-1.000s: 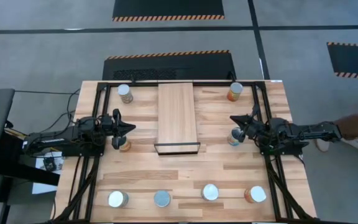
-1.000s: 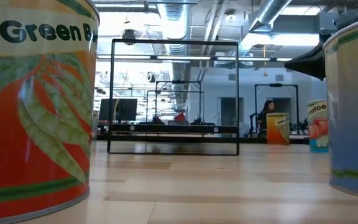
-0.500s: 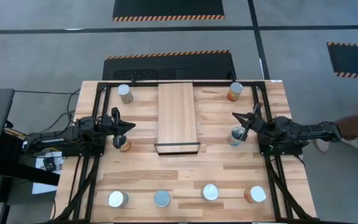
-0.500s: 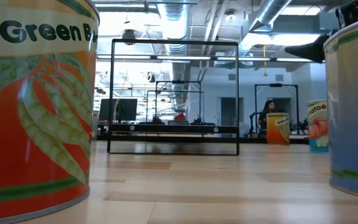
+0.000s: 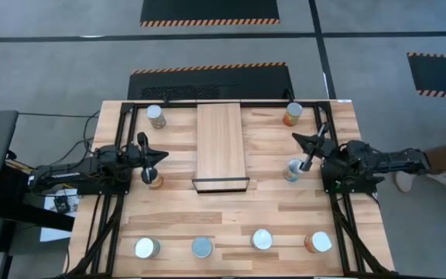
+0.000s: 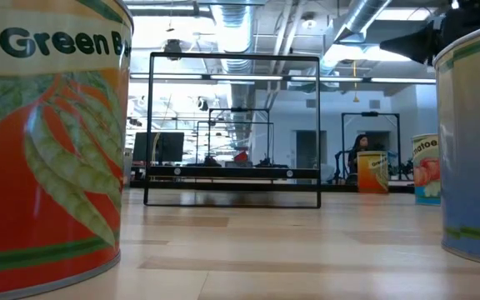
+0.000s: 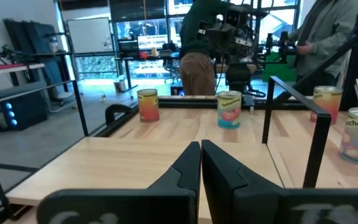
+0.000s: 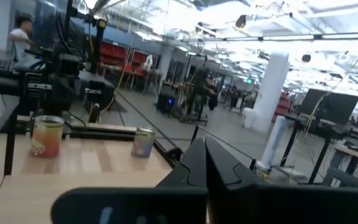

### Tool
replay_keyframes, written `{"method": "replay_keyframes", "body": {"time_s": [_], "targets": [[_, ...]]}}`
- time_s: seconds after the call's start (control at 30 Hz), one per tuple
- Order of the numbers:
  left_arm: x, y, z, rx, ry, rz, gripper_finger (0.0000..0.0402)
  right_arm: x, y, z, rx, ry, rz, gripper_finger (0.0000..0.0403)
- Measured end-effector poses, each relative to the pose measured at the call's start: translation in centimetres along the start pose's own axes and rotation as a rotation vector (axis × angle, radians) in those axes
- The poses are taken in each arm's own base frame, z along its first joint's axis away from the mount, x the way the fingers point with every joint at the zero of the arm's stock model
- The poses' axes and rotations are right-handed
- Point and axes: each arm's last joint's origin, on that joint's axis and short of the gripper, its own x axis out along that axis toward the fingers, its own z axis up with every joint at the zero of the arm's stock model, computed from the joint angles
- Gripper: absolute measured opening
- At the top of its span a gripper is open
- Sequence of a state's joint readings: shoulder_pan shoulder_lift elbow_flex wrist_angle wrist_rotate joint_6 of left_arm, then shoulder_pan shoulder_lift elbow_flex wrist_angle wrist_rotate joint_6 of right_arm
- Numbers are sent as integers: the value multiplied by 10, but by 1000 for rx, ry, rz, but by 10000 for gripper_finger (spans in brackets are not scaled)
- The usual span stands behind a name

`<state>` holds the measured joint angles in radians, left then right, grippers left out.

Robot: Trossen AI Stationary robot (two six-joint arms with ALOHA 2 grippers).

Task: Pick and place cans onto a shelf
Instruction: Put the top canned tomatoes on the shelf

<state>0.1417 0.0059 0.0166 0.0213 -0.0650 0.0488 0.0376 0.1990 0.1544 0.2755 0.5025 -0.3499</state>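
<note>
Eight cans stand upright on the table. Two are at the far corners, one at mid left, one at mid right, and several in a near row. The shelf is a light-wood plank on a dark frame at the table's middle. My left gripper hovers shut just above the mid-left can, touching nothing; its closed fingertips show in the left wrist view. My right gripper is shut and raised above the mid-right can, tipped upward.
Dark rails run along both table sides. In the low view a Green Beans can and a bluish can stand close, with the shelf frame behind. People show in the room beyond.
My right gripper has risen from over the mid-right can, moved a little toward the table's far edge and tipped upward. The can stays where it was.
</note>
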Motion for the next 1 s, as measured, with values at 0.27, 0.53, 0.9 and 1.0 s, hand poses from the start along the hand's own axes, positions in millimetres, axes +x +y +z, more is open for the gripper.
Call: {"method": "replay_keyframes", "body": {"time_s": [0.27,0.53,0.9,1.0], "targets": [[0,0,3,10,-31,2,4,28,4,33,52,284,41,4],[0,0,3,10,-33,2,4,50,22,52,103,614,115,4],[0,1,4,15,-37,24,4,51,63,68,88,938,229,5],[0,1,4,28,-44,34,4,46,74,67,115,1025,259,5]]}}
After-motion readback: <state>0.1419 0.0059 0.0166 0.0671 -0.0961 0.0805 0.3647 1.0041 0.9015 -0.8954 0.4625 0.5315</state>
